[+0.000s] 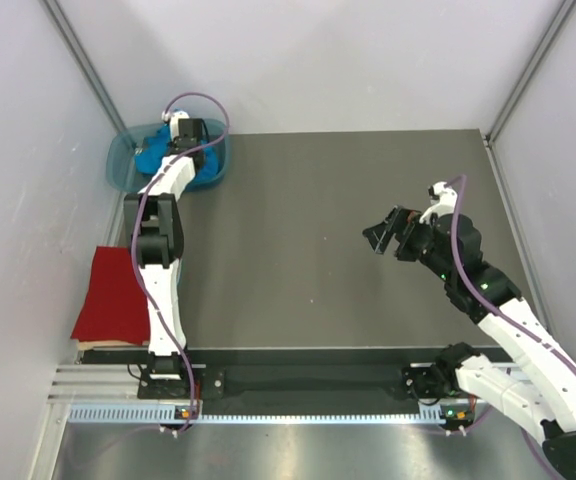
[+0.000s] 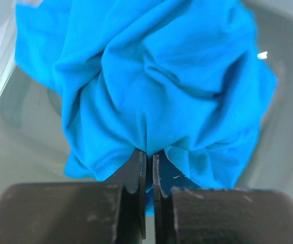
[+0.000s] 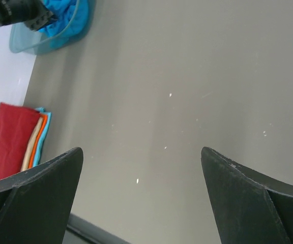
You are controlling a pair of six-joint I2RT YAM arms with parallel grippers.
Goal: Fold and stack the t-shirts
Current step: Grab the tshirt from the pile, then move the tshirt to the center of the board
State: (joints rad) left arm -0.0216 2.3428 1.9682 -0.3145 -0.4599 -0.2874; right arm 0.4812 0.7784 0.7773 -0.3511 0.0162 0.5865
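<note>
The left gripper (image 2: 149,152) is reaching down into the tub (image 2: 24,142), and its jaws are pressing almost together, pinching a fold of the turquoise-blue t-shirt (image 2: 156,76) between them. In the left wrist view a sliver of blue cloth is showing in the narrow slit between the fingers (image 2: 136,173). The shirt is bunching up in deep creases right in front of the fingertips, and the tub's translucent floor is showing on both sides of it.

From above, the left gripper (image 1: 183,135) is hanging over the tub (image 1: 118,165) at the far left corner of the table (image 1: 348,200). The turquoise-blue t-shirt (image 1: 153,160) is lying crumpled inside, under and around the fingers.

The right gripper (image 1: 380,235) is hovering over the right half of the table with its jaws spreading wide and gripping nothing. In its own view the right gripper (image 3: 140,152) is looking down on the bare dark grey table (image 3: 187,76), which is showing a few pale specks.

The red t-shirt (image 1: 113,295) is lying folded flat at the table's left edge, just beside the left arm's lower link and well apart from both grippers. In the right wrist view it is sitting on top of a stack of folded cloths (image 3: 37,137).

Pale walls (image 1: 318,60) are closing in the table on three sides, and metal posts (image 1: 83,60) are running up the far corners.
</note>
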